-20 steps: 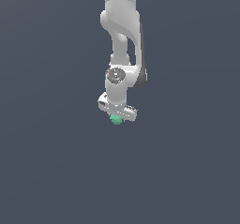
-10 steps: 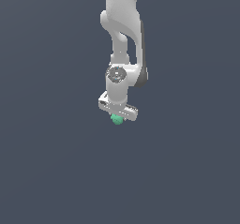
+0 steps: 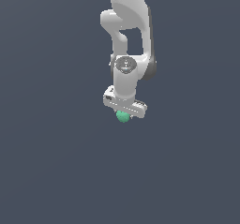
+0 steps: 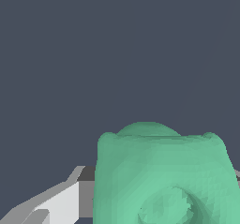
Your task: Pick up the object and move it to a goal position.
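The object (image 3: 123,116) is a small mint-green rounded blob, seen in the exterior view just under the white gripper (image 3: 123,114), which is shut on it. The white arm hangs down from the top of that view with the gripper at the middle of the picture. In the wrist view the object (image 4: 161,176) fills much of the picture, lumpy with a round dimple, and a white finger (image 4: 56,204) shows beside it. The other finger shows only as a sliver at the right edge. No goal marker shows in either view.
A plain dark grey surface (image 3: 56,171) fills the background in both views, with no other objects or edges in sight.
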`<state>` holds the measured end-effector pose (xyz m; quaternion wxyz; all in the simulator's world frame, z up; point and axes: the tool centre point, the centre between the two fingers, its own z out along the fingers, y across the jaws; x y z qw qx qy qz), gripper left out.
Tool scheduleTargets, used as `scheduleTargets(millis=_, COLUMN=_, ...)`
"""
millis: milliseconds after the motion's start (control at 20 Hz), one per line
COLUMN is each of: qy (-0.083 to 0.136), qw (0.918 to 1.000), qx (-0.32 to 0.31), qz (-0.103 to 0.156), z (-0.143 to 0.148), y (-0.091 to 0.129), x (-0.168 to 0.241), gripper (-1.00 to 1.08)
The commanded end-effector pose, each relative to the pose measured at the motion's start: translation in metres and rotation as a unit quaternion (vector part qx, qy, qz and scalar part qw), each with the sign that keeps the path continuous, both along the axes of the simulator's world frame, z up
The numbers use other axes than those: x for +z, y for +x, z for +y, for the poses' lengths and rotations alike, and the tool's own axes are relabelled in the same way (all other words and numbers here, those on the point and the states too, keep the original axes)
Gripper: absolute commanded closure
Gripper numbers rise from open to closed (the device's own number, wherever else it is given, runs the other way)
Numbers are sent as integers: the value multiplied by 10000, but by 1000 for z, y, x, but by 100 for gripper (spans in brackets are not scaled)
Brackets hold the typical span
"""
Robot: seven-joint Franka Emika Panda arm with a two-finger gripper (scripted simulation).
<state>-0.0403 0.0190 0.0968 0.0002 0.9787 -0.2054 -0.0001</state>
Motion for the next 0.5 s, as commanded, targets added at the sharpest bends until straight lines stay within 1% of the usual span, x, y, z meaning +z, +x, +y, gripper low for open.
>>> scheduleTargets(millis=0, qy=-4, qw=10000, qx=0, qz=-4, z=12, y=6, x=20, gripper=108)
scheduleTargets(millis=450, qy=-7, qw=10000, qx=-2, qz=-4, z=63, y=32, x=105, gripper=108)
